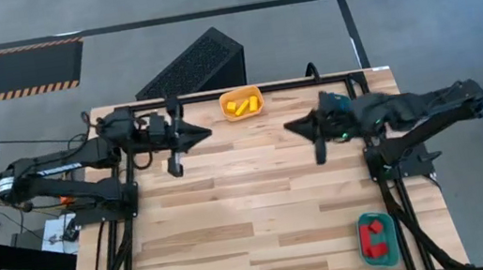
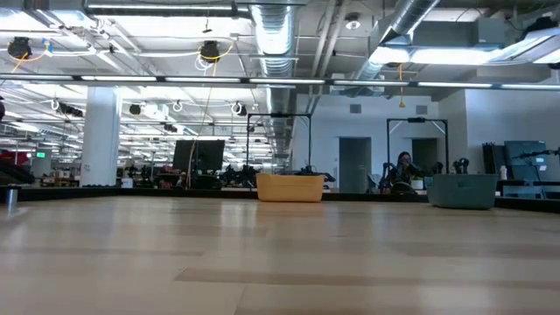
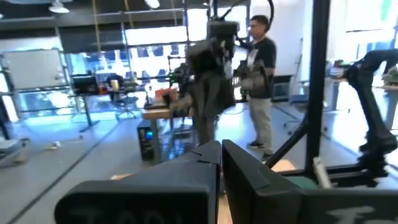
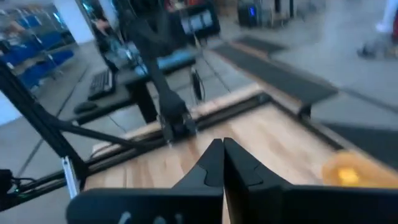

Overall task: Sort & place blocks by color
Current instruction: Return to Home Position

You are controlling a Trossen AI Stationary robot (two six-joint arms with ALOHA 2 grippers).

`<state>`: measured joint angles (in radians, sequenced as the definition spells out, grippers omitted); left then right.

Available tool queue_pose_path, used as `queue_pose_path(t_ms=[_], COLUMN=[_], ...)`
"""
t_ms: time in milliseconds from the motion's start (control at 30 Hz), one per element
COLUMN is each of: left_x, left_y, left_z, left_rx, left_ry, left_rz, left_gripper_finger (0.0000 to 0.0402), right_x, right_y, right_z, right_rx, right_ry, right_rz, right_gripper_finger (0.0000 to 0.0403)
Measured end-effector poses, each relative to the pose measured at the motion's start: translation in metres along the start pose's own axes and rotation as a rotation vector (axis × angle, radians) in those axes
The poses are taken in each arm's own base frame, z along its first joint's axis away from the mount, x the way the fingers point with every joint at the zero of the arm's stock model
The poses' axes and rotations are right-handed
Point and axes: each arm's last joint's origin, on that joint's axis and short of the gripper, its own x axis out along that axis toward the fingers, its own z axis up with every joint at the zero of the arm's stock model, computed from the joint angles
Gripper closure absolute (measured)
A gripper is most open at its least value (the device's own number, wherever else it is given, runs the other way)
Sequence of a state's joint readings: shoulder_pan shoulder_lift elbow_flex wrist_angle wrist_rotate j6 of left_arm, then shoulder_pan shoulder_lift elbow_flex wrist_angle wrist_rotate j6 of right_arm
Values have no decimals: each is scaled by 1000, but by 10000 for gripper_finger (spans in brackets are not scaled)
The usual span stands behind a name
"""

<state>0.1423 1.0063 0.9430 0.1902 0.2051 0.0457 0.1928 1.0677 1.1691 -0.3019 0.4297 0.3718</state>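
Yellow blocks (image 1: pixel 241 107) in orange tray (image 1: pixel 223 107); left gripper (image 1: pixel 208 132), right gripper (image 1: pixel 288 127) flank tray, both pinched shut (red blocks (image 1: pixel 377 234) well off tray, right gripper's side).

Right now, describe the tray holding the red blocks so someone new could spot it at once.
On the wooden table, look to the lower right corner in the high view, beside the right arm's base. The teal tray there holds red blocks; the only other tray in sight, the orange tray at the table's top edge, holds yellow blocks.
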Motion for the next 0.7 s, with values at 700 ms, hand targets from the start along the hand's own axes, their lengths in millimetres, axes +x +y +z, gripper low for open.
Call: queue_pose_path(t_ms=[700], left_x=[-11], left_y=[56], left_z=[-122], left_rx=[-129], left_ry=[111], left_rz=[331], left_gripper_finger=[400], right_x=[-20], right_y=[-88], right_z=[-47], right_rx=[-367], right_ry=[-296], right_rz=[219], right_gripper_finger=[399])
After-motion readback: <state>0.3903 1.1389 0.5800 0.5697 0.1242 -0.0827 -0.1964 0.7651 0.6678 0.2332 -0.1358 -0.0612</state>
